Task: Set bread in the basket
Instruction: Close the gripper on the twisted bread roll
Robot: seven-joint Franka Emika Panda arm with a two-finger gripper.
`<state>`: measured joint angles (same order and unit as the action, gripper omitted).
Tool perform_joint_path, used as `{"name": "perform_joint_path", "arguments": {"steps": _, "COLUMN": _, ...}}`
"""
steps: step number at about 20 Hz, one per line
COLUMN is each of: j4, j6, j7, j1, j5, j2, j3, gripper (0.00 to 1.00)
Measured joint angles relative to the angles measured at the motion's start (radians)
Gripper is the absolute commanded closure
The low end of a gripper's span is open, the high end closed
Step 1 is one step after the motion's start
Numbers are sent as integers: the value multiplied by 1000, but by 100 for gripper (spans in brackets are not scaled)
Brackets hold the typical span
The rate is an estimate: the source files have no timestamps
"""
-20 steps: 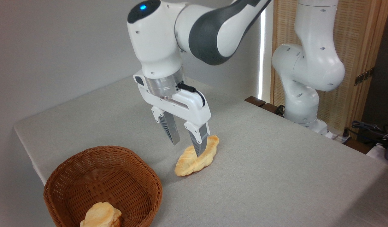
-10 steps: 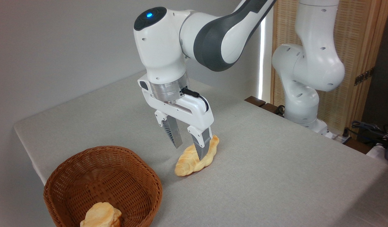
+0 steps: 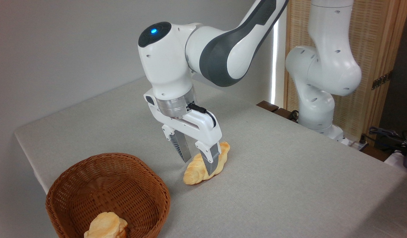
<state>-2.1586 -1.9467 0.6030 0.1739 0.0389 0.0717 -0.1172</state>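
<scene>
The bread [image 3: 194, 172], a long braided golden loaf, lies flat on the grey table to the right of the basket. My gripper [image 3: 198, 168] is open and low over the loaf's middle, one finger on each side of it. The right finger [image 3: 210, 162] covers part of the loaf; whether the fingers touch it cannot be told. The basket [image 3: 107, 191], round brown wicker, stands at the front left of the table.
A shorter, chunky pale bread piece [image 3: 106, 226] lies inside the basket at its near side. The robot's base [image 3: 317, 109] stands at the table's far right edge. Cables and gear [image 3: 388, 135] lie beyond the table on the right.
The gripper has come down, staying open, so its fingers now straddle the loaf lower than before. The loaf and basket have not moved.
</scene>
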Motion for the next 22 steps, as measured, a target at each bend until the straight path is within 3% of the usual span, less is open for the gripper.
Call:
{"name": "perform_joint_path", "arguments": {"steps": 4, "j4": 0, "j6": -2, "j7": 0, "j1": 1, "j5": 0, "j2": -14, "j3": 3, "gripper": 0}}
{"name": "perform_joint_path", "arguments": {"steps": 5, "j4": 0, "j6": -2, "j7": 0, "j1": 1, "j5": -1, "j2": -16, "j3": 4, "gripper": 4}}
{"name": "perform_joint_path", "arguments": {"steps": 8, "j4": 0, "j6": -4, "j7": 18, "j1": 2, "j5": -1, "j2": -20, "j3": 4, "gripper": 46}}
{"name": "perform_joint_path", "arguments": {"steps": 10, "j4": 0, "j6": -4, "j7": 21, "j1": 2, "j5": -1, "j2": -21, "j3": 4, "gripper": 53}}
{"name": "perform_joint_path", "arguments": {"steps": 22, "j4": 14, "j6": -5, "j7": 21, "j1": 2, "j5": -1, "j2": -21, "j3": 4, "gripper": 53}}
